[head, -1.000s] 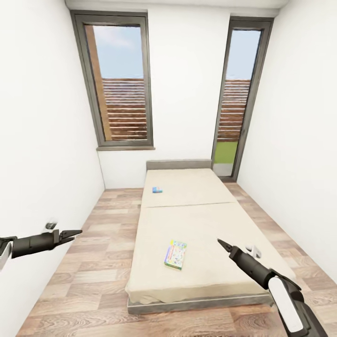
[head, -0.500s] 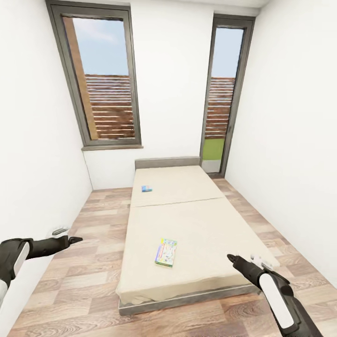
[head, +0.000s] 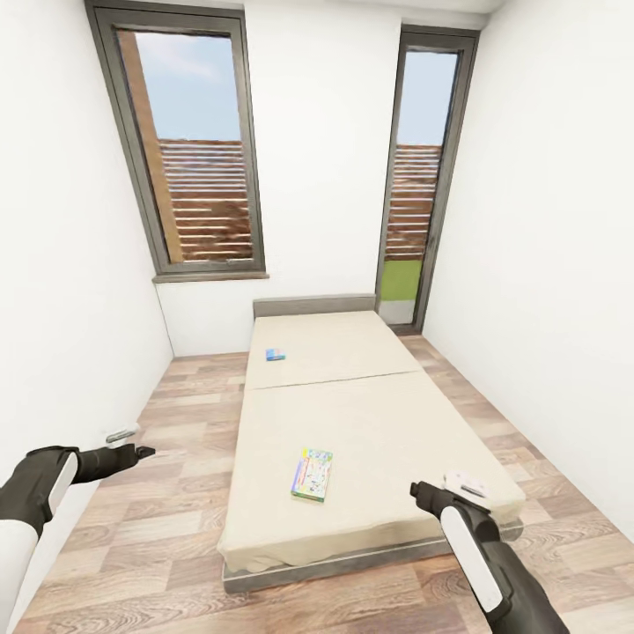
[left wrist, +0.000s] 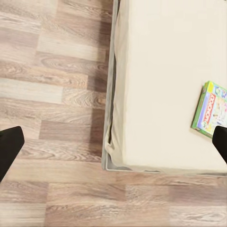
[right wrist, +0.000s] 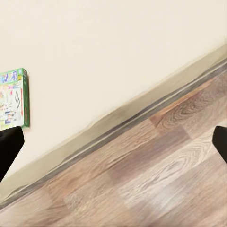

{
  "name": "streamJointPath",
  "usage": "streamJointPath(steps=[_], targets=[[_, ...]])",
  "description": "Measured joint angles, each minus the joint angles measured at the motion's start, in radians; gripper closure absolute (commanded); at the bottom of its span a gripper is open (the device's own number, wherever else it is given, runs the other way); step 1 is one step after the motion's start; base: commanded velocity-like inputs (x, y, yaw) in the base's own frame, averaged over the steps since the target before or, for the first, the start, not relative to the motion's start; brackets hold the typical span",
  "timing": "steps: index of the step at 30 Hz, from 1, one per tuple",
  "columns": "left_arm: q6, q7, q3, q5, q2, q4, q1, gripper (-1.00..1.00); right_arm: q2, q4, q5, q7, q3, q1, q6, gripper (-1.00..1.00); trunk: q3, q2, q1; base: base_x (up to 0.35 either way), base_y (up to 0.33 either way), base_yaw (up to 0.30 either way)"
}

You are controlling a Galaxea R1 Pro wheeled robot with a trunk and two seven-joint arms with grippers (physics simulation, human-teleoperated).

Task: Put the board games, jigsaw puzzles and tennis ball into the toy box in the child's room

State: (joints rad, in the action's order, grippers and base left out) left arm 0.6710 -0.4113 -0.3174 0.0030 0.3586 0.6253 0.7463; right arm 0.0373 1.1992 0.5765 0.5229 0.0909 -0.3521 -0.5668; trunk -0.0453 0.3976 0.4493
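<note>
A wide beige bed [head: 370,414] with a grey frame fills the middle of the child's room. A large pale-green board game [head: 312,474] lies near the bed's foot end, also seen from the wrists [left wrist: 211,109] [right wrist: 13,98]. A small blue board game [head: 276,355] lies on the far mattress half, near the headboard. My left gripper [head: 145,452] hangs open over the wood floor left of the bed [left wrist: 114,144]. My right gripper [head: 416,487] is open above the bed's near right corner [right wrist: 114,144]. The table, toy box, jigsaw puzzles and tennis ball are out of view.
White walls close in on both sides. A tall dark-framed window [head: 194,150] and a narrow glazed door [head: 414,185] stand in the far wall. Strips of wood-plank floor [head: 167,519] run along both sides of the bed and in front of its foot.
The view shifted a second ago, then held still. My right gripper has drawn back and lower, toward the bed's foot corner. The left arm sank slightly. The board games have not moved.
</note>
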Motion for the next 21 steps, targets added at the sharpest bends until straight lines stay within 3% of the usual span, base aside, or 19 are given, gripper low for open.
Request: streamJointPath(steps=[12, 21], targets=[[-0.002, 0.004, 0.002, 0.001, -0.008, 0.009, 0.001, -1.00, -0.008, 0.002, -0.004, -0.001, 0.007, -0.001, 0.006, -1.00, 0.000, 0.000, 0.000, 0.017, 0.045, 0.005], [-0.003, 0.004, 0.002, -0.001, -0.023, 0.009, 0.001, -1.00, -0.009, 0.003, -0.005, 0.000, 0.038, -0.001, 0.011, -1.00, 0.000, 0.000, 0.000, 0.156, 0.025, 0.184]])
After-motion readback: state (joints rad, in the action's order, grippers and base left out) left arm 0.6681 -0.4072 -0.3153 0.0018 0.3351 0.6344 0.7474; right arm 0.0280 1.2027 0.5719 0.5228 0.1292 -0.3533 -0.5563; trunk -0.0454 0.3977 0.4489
